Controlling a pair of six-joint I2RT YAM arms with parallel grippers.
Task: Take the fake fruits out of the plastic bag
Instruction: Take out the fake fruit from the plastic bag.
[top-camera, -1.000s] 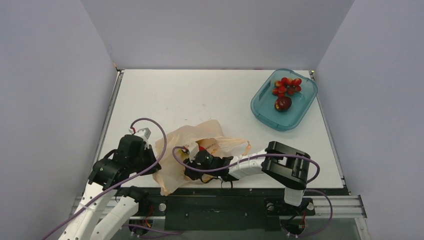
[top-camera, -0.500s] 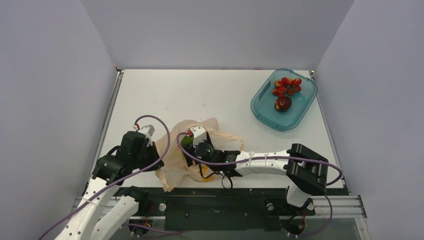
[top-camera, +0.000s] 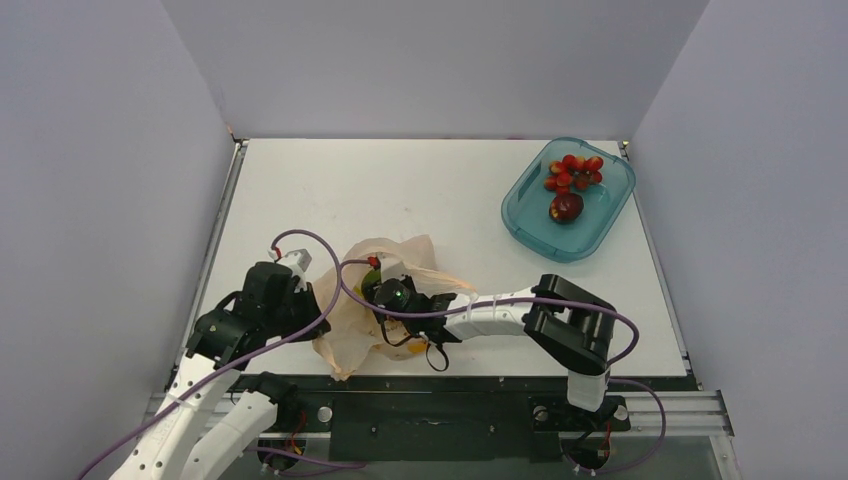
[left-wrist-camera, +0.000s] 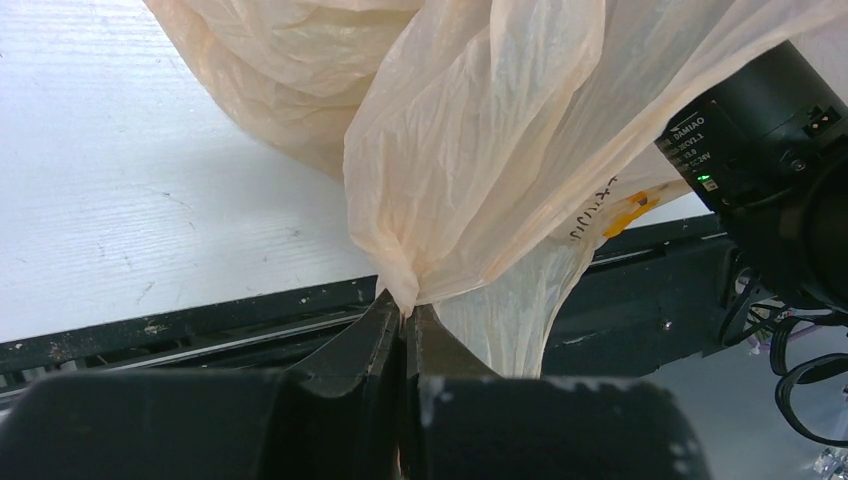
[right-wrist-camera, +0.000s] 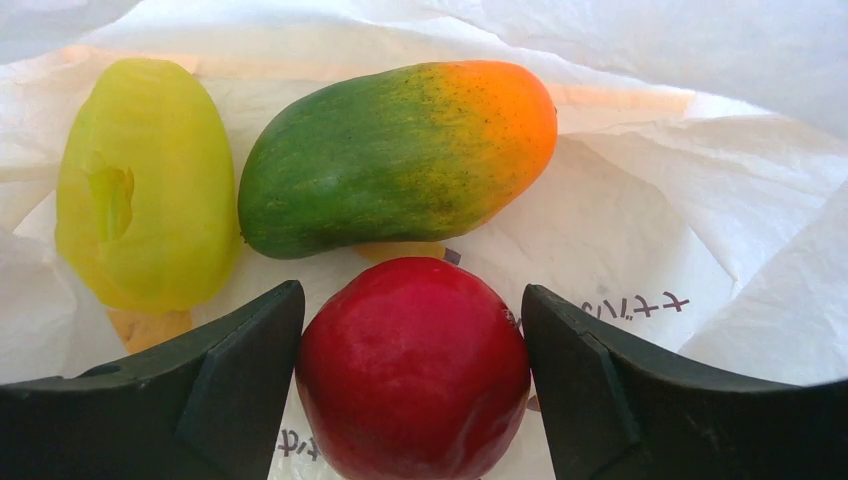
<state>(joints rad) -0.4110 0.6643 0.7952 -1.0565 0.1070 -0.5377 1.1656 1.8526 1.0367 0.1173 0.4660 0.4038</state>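
Fingers (right-wrist-camera: 230, 380) of my right pincer (right-wrist-camera: 410, 320) stand apart inside the bag (left-wrist-camera: 470, 150), one on each side of the red ball (right-wrist-camera: 412, 380). Behind the ball lie the mango (right-wrist-camera: 390, 160) and the yellow-green fruit (right-wrist-camera: 140, 220). My left pincer (left-wrist-camera: 405, 312) is shut tight on a bunched bit of the bag, near the front edge of the desk (top-camera: 400, 190). Far off, red berries (top-camera: 573, 172) and a dark fruit (top-camera: 566, 207) sit in the tub (top-camera: 530, 228).

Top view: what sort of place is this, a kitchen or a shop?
Most likely a robot lab test cell: a white table boxed in by plain grey walls, two robot arms bolted at its near edge, and fake fruits in a teal tub.
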